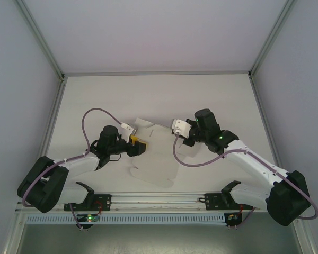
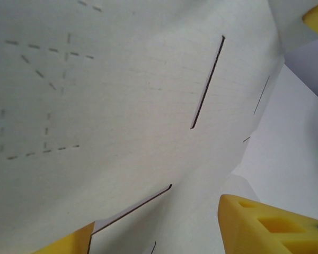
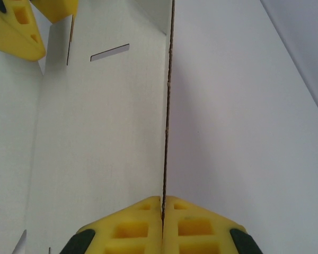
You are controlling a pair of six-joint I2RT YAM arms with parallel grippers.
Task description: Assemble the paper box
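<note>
The paper box is a flat white die-cut sheet with slots and dashed crease lines, lying tilted between the two arms. My right gripper is shut on the sheet's back edge. In the right wrist view its yellow fingers meet on the thin edge of the paper box, at the gripper. My left gripper is at the sheet's left side. In the left wrist view the paper box runs close across the camera, and the left gripper stands open with its yellow fingers well apart around the sheet.
The white table is walled in by grey panels with metal frame posts at left and right. The rail that carries the arm bases runs along the near edge. Bare table lies behind the sheet.
</note>
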